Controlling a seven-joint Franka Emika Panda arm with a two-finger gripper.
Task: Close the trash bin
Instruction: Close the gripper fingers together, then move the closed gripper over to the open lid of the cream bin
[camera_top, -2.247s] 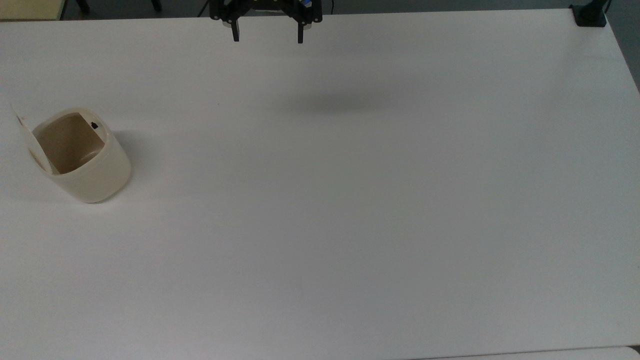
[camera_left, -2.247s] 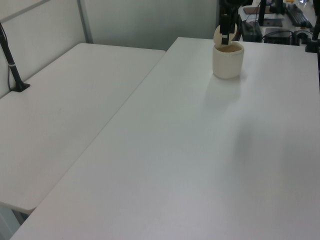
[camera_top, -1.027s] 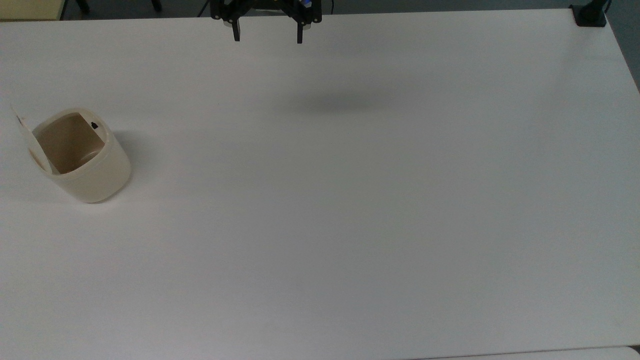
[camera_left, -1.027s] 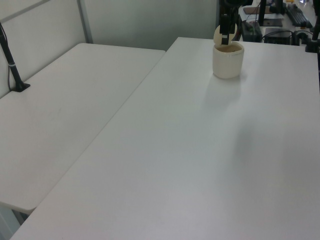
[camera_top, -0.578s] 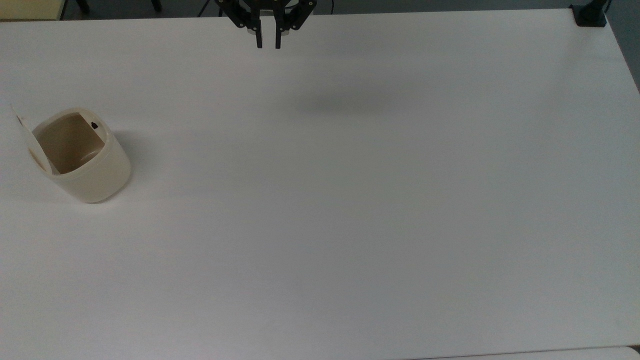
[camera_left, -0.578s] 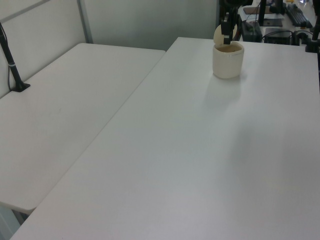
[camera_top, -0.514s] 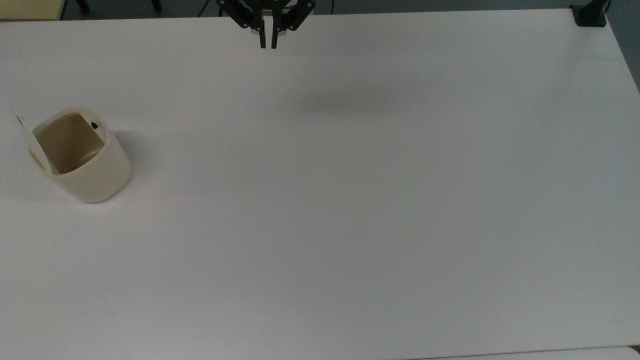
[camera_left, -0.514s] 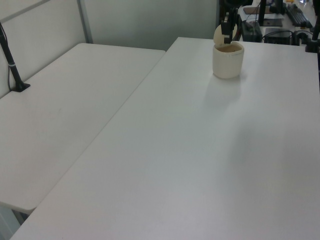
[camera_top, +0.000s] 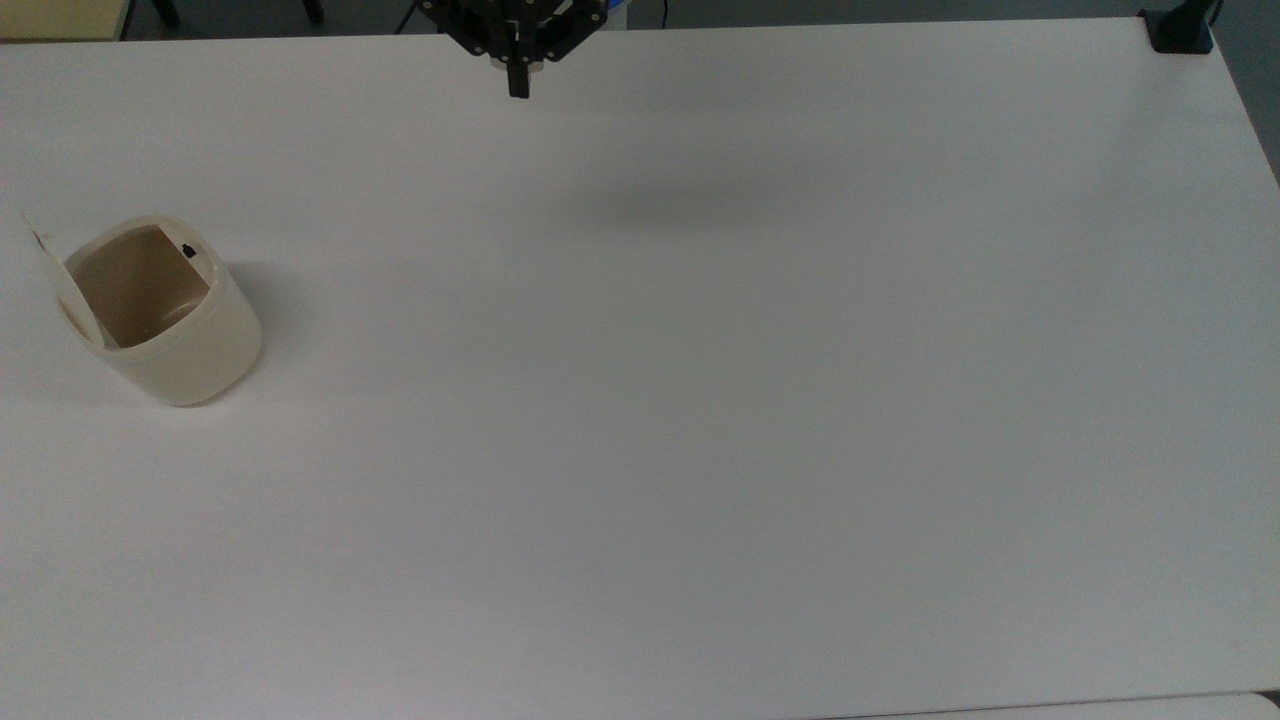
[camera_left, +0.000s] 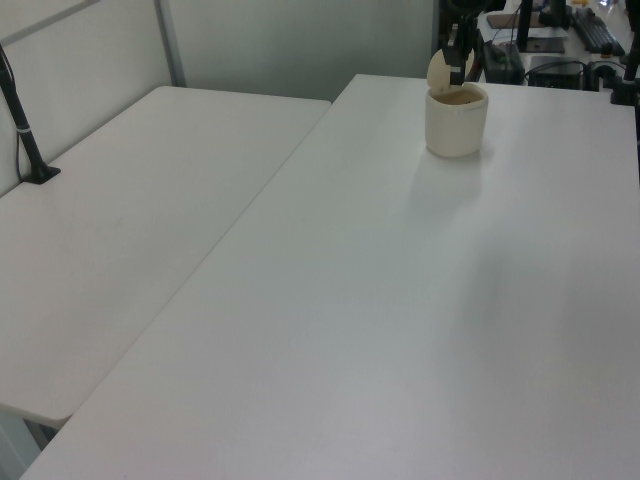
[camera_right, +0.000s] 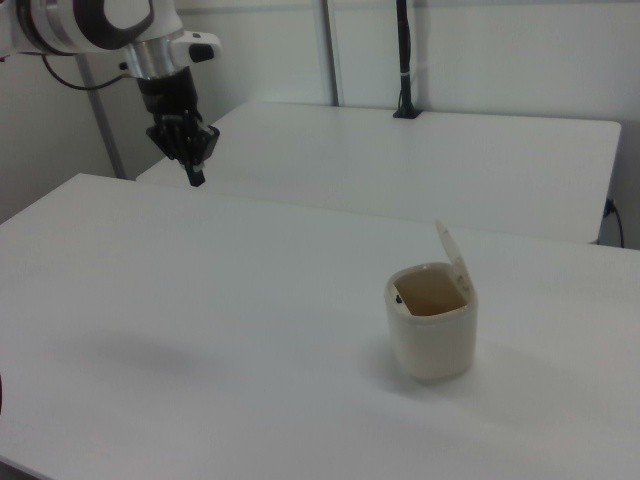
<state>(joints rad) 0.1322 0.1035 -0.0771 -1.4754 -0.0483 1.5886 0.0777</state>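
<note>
Pincer (camera_top: 517, 88) fingers now pressed together, earlier spread wide; shifted slightly toward top view's left.

The trash bin (camera_top: 165, 310) stands lid-up, well apart from the pinched-together gripper (camera_top: 517, 88).

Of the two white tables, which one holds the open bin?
The nearer table in the right view, the one below the gripper. The bin stands on it, lid up; the far table holds a black pole.
</note>
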